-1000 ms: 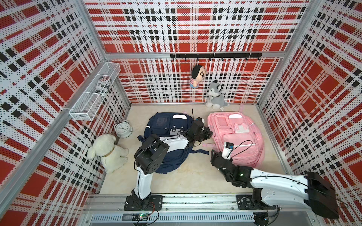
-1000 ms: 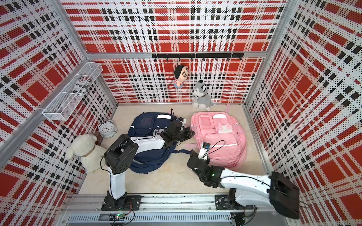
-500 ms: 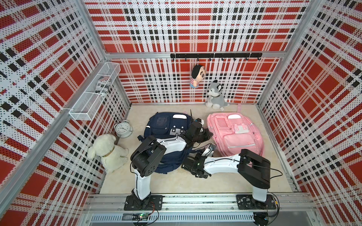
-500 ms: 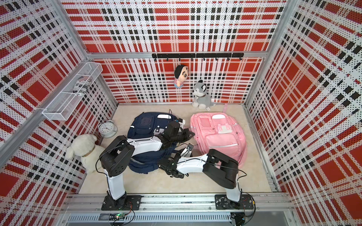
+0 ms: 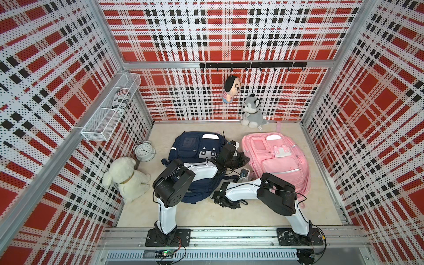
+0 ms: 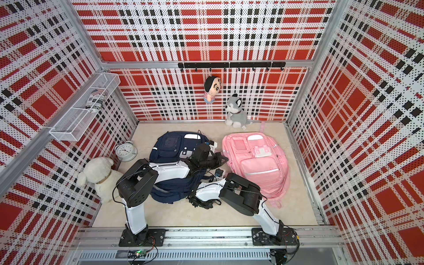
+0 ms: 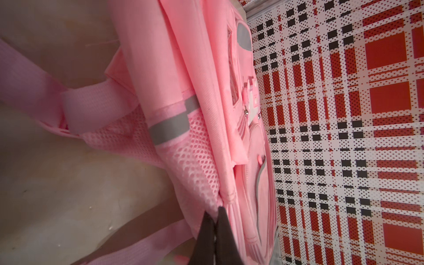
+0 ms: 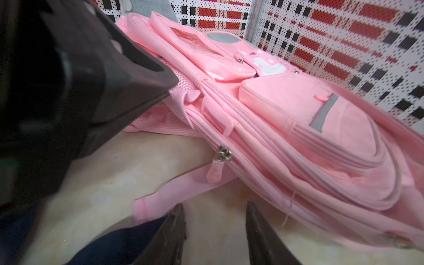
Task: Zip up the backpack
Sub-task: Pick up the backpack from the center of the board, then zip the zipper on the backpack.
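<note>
The left gripper [image 8: 170, 91] is pressing its fingers together on a small pink fabric tab at the near edge of the pink backpack [image 8: 321, 128], beside the mesh side pocket [image 7: 192, 165]. In the left wrist view its dark fingertips [image 7: 206, 229] are meeting with no gap.

The right gripper [image 8: 215, 229] is hovering low over the beige floor [image 8: 103, 183] with its fingers apart and nothing between them. One finger is overlapping the navy backpack [image 8: 110, 243]. Just ahead, a pink strap [image 8: 174, 195] is lying across the floor, between this gripper and the zipper slider [image 8: 223, 156]. The slider is sitting on the bag's side zipper with its pink pull tab [image 8: 214, 173] hanging down, and the gripper is touching neither.

In both top views the pink backpack is lying flat, front up, on the right of the floor. The navy backpack is lying beside it, near but apart. The left arm [image 5: 202, 171] is reaching across the navy bag, and the right arm [image 5: 243, 190] is folding over the pink bag's near corner.

Farther out:
- A husky plush [image 5: 251, 112] is sitting against the back wall, near the pink bag's top.
- A doll [image 5: 230, 90] is hanging from the hook rail [image 5: 252, 65].
- An alarm clock [image 5: 144, 151] and a white plush dog [image 5: 128, 181] are sitting by the left wall, under a wire basket [image 5: 110, 117].
</note>
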